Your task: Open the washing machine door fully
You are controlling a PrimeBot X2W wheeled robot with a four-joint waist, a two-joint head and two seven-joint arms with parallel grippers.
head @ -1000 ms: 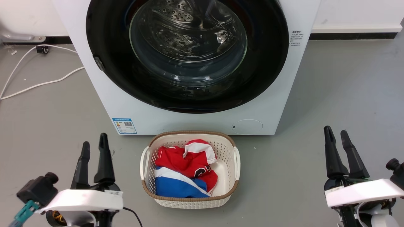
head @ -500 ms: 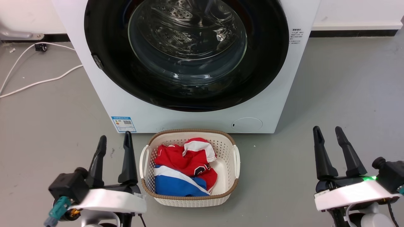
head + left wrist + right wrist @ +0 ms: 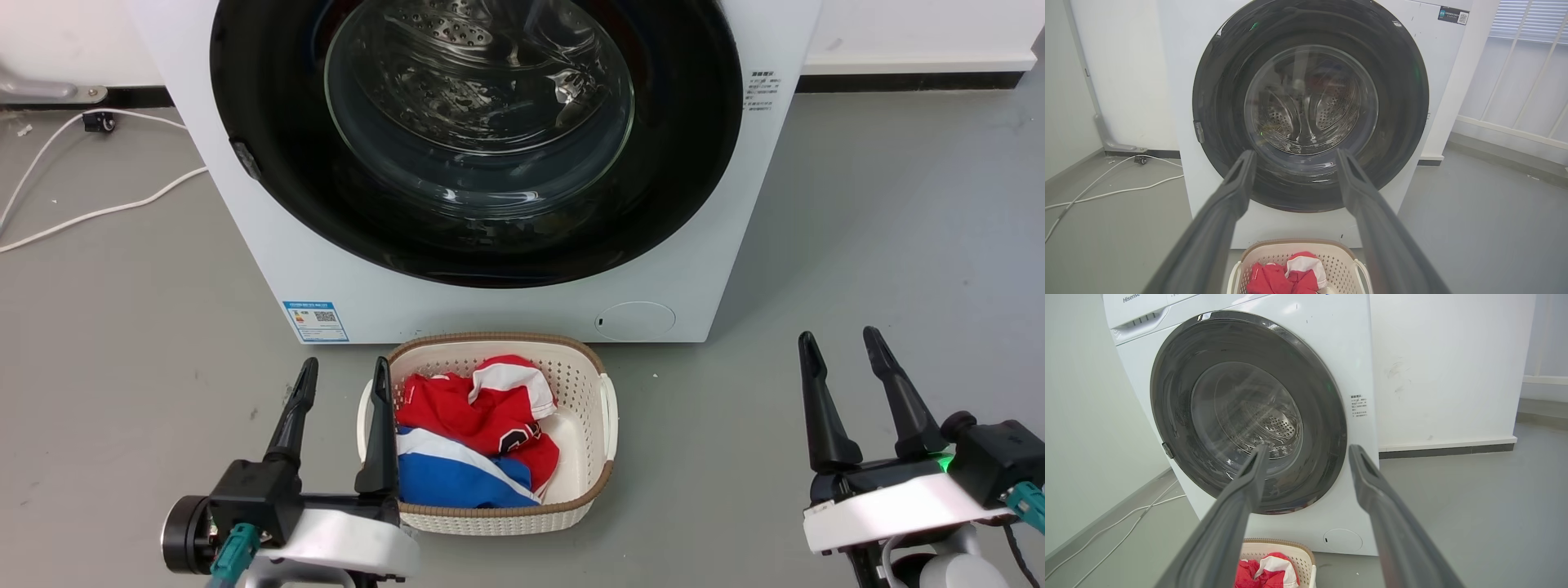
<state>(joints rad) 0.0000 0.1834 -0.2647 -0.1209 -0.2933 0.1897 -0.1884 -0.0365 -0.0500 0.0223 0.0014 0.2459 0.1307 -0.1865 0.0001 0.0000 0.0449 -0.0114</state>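
Moved since earlier: left gripper (image 3: pixel 344 365) has slid rightward across the head view, from the lower-left corner to the laundry basket (image 3: pixel 490 336) – one finger now overlaps the basket's left rim; whether it touches, I cannot tell. The right gripper (image 3: pixel 839 336) has edged slightly inward.
Left gripper: fingers spread, holding nothing, aimed at the door in its wrist view (image 3: pixel 1294 153).
Right gripper: fingers spread, holding nothing, low over the floor at the right.
Washing machine door (image 3: pixel 478 122): shut flat against the white washing machine (image 3: pixel 457 314) – well apart from both grippers, behind the basket.
Basket: on the floor just before the machine, with red, white and blue clothes (image 3: pixel 482 416) inside.
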